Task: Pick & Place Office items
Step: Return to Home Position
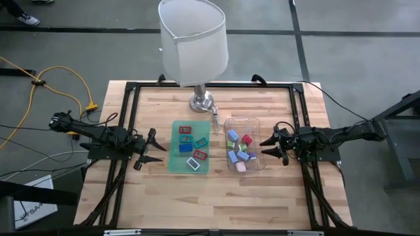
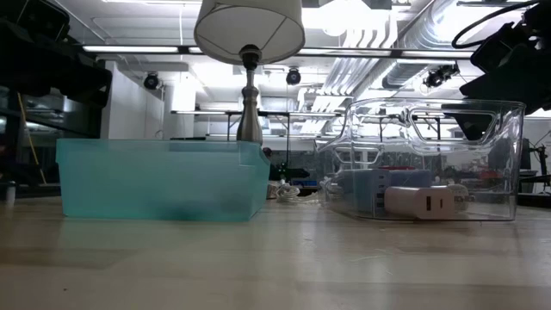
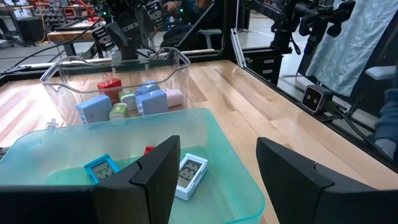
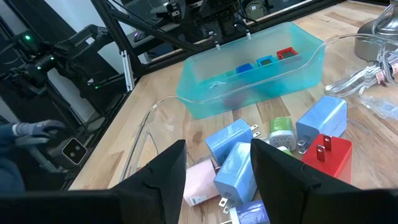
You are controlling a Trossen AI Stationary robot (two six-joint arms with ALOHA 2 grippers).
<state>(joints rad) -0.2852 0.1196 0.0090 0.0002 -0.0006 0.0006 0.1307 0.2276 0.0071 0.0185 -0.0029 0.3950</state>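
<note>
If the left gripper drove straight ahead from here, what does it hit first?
Likely the near wall of the clear bin, beyond the teal bin; the open left gripper is above the teal bin's rim.

Grey floor (image 1: 367,39) all round, crossed by dark lines. Wooden table (image 1: 197,203) fills the middle of the high view, white-shaded lamp (image 1: 194,40) at its top edge. Yellow cable (image 1: 20,70) snakes at left. Low view: strip lights (image 2: 129,49), silver ducts (image 2: 379,43) upper right.
</note>
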